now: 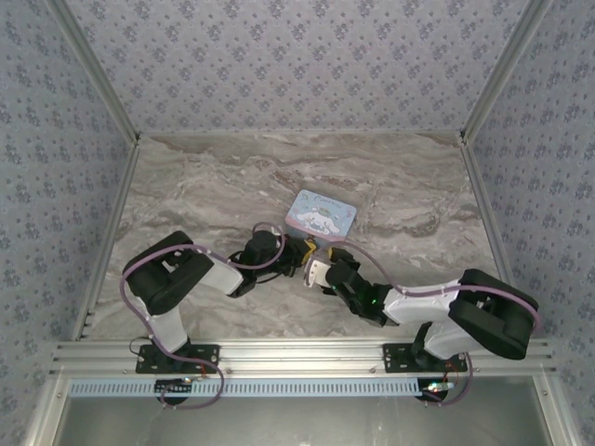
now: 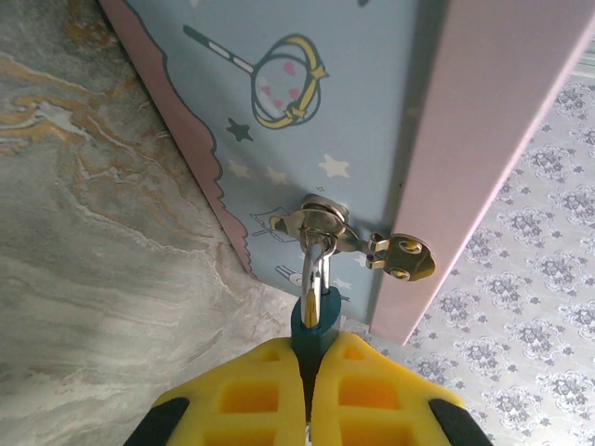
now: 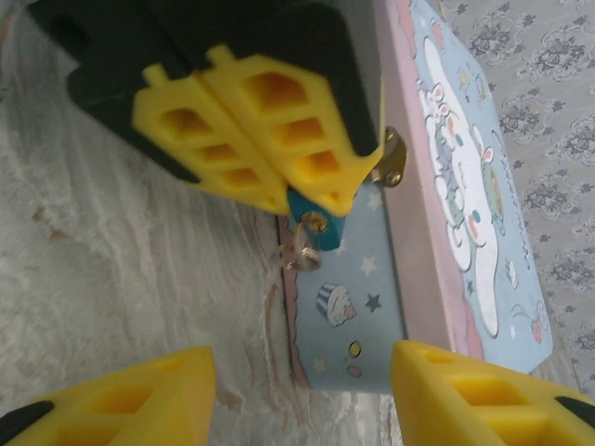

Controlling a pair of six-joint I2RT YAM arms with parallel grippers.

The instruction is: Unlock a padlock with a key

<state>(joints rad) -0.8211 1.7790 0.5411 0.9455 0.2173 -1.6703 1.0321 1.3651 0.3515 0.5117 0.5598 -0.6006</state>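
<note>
The teal padlock (image 2: 316,327) hangs by its silvery shackle (image 2: 316,265) from the hasp (image 2: 321,221) on the side of the light-blue cartoon tin (image 1: 323,216). My left gripper (image 2: 316,351) is shut on the padlock body. In the right wrist view the padlock (image 3: 311,209) pokes out below the left gripper's yellow fingers (image 3: 270,139), keyhole end toward the camera. A small blurred silvery piece (image 3: 301,253) hangs at the keyhole; whether it is the key I cannot tell. My right gripper (image 3: 302,390) is open just short of it, nothing between its fingers.
The tin lies flat on the marble tabletop (image 1: 204,186), just beyond both grippers (image 1: 311,262). Patterned walls close in the left, back and right sides. A metal rail (image 1: 297,358) runs along the near edge by the arm bases.
</note>
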